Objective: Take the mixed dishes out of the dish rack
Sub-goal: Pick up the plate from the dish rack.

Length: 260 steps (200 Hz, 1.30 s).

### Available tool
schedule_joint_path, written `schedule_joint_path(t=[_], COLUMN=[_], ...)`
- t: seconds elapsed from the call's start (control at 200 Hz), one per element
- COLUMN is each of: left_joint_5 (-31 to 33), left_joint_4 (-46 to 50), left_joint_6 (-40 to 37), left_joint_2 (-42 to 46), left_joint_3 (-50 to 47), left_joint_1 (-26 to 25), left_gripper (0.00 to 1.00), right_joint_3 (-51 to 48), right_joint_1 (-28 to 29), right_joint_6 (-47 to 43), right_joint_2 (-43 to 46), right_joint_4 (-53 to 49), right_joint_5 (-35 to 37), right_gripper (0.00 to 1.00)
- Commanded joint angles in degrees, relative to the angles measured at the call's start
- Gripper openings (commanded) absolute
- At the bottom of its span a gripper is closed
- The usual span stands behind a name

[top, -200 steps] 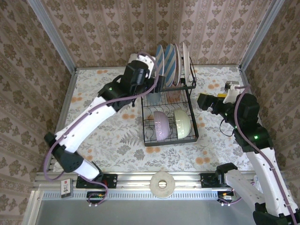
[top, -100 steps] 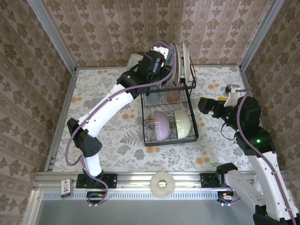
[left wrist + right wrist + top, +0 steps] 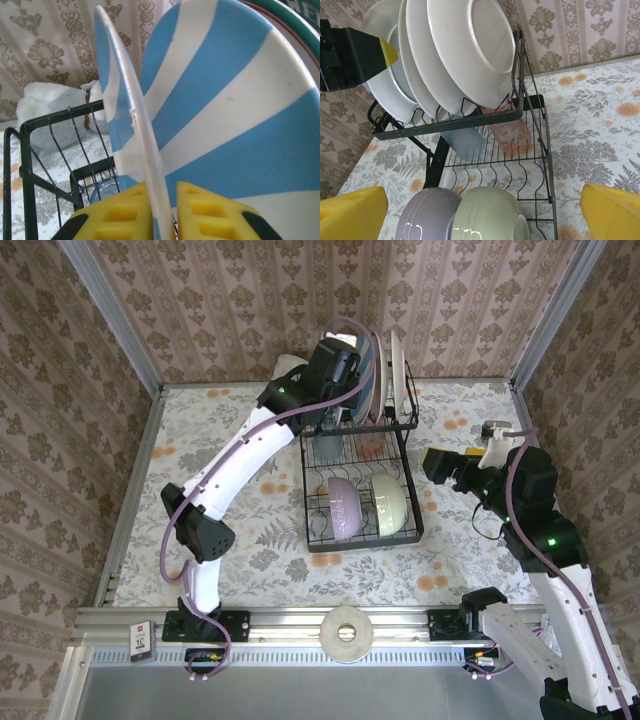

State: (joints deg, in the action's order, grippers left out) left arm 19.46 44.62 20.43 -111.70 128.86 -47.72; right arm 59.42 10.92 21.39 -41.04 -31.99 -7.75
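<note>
The black wire dish rack (image 3: 365,543) stands at the table's middle. Striped plates (image 3: 372,375) stand upright in its upper tier. My left gripper (image 3: 345,365) reaches over them from the left. In the left wrist view that gripper (image 3: 162,210) is shut on the rim of the nearest blue-and-white striped plate (image 3: 132,110), with another striped plate (image 3: 240,100) just behind. The lavender bowl (image 3: 343,506) and pale green bowl (image 3: 390,502) sit in the lower tier. A grey-blue tumbler (image 3: 462,140) and a pink tumbler (image 3: 512,132) lie under the plates. My right gripper (image 3: 440,462) hangs open right of the rack.
A grey-white lumpy object (image 3: 50,115) lies behind the rack's far left corner. A white ring-shaped roll (image 3: 346,633) rests on the near rail. Papered walls close in the table at the back and both sides. Flowered tabletop (image 3: 151,459) spreads left of the rack.
My left arm swung from beside the rack's left edge to over the plates, and its jaws closed on the striped plate's rim. The right arm barely shifted.
</note>
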Motion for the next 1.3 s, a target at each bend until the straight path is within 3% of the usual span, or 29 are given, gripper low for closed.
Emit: schedule_joint_path(t=[0.0,0.085,1.005,1.165,1.295], left_joint_5=[-1.08,-0.76,-1.48,-2.48,-5.00], left_joint_4=[3.52,3.81,-5.05,-8.82,-17.56], left_joint_6=[1.71,1.62,-6.35,-9.19,-16.91], left_joint_2=[-0.88,-0.55,11.21,15.14,20.96], left_joint_3=[2.57,2.93,-2.32,-7.06,-17.08], left_joint_1=[0.35,0.31,-0.52,-0.80,-1.25], left_gripper=[0.09,0.00,0.00,0.00,0.00], right_joint_3=[-0.40,-0.77,1.83,3.20,4.79], right_joint_1=[0.42,0.42,0.42,0.42,0.41], right_joint_6=[0.34,0.22,0.78,1.04,2.55], right_joint_2=[0.94,1.00,-2.32,-2.85,-3.33], right_joint_4=[-0.27,0.14,2.83,2.57,2.71], right_joint_5=[1.76,2.48,5.55,5.65,3.26], right_gripper=[1.00,1.00,1.00,1.00,1.00])
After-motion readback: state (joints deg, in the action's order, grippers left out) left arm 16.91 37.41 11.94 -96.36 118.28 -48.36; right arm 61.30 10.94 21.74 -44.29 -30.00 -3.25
